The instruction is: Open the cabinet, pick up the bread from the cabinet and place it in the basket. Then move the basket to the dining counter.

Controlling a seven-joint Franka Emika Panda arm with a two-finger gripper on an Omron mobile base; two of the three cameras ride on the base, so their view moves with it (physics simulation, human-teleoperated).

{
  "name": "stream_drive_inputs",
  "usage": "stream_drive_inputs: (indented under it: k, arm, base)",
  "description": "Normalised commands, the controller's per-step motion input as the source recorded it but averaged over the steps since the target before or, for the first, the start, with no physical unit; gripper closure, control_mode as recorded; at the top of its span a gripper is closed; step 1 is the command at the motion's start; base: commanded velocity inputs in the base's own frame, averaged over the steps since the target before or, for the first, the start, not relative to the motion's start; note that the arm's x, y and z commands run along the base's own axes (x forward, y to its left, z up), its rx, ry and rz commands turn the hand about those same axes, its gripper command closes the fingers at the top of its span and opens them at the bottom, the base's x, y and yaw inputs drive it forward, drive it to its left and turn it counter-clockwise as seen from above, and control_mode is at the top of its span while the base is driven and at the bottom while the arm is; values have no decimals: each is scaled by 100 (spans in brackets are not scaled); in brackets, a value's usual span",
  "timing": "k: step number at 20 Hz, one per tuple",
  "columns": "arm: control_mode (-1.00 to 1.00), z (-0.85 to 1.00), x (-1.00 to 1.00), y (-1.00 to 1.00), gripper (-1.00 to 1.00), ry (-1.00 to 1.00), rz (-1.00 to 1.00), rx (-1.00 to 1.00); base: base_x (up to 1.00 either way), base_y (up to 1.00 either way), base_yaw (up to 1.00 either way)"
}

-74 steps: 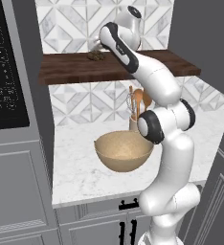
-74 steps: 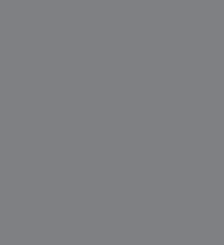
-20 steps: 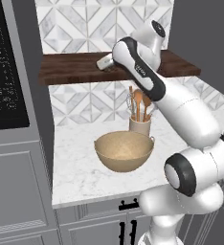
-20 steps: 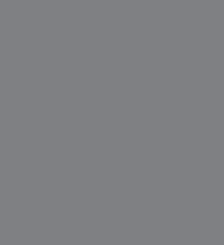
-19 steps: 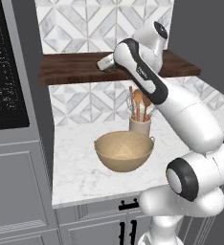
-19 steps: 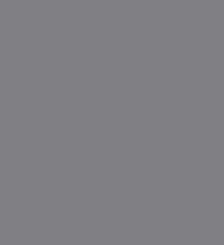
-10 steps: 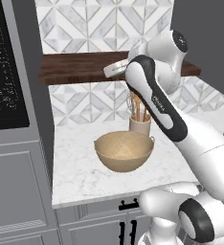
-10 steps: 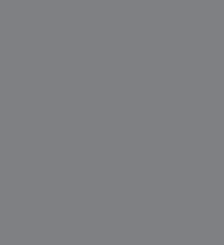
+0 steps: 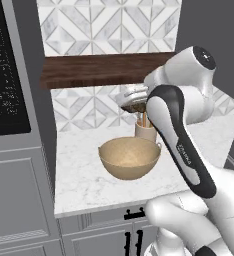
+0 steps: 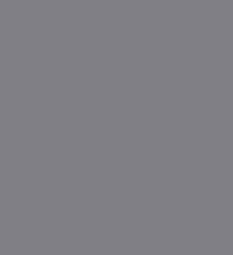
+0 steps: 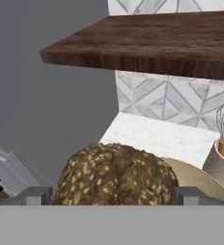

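My gripper (image 9: 132,101) hangs below the dark brown wooden shelf, the cabinet (image 9: 104,70), and is shut on the bread (image 9: 135,108). It sits above the far rim of the tan basket (image 9: 130,157), which stands on the marble counter. In the hand view the seeded brown bread (image 11: 115,173) bulges between the two fingertips (image 11: 35,195) of the gripper (image 11: 113,196). The basket's rim (image 11: 200,176) shows just behind it, and the cabinet plank (image 11: 147,43) runs overhead. The dining counter is out of view.
A beige utensil holder (image 9: 145,131) with wooden tools stands right behind the basket, close under the gripper. A black microwave (image 9: 6,75) fills the tall grey unit at left. The marble counter (image 9: 84,177) has grey panelled doors with black handles beneath.
The arm has drawn the bread off the shelf and lowered it rightward. The gripper went from shelf level to below the plank, over the basket's far side.
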Motion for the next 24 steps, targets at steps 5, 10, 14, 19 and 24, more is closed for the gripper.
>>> stream_drive_inputs:
  k: [5,10,14,19,24]
  arm:
    - [-100,-94,-58,-39,100,22,-3,-3]
    - [-100,-87,42,-4,100,18,-11,-5]
    - [-100,-41,89,-5,100,16,-11,-8]
    - [-100,-61,34,0,100,16,-11,-11]
    - [-100,-74,46,0,100,16,-3,-8]
  base:
    - [0,0,0]
    - [0,0,0]
    - [0,0,0]
    - [0,0,0]
    - [0,0,0]
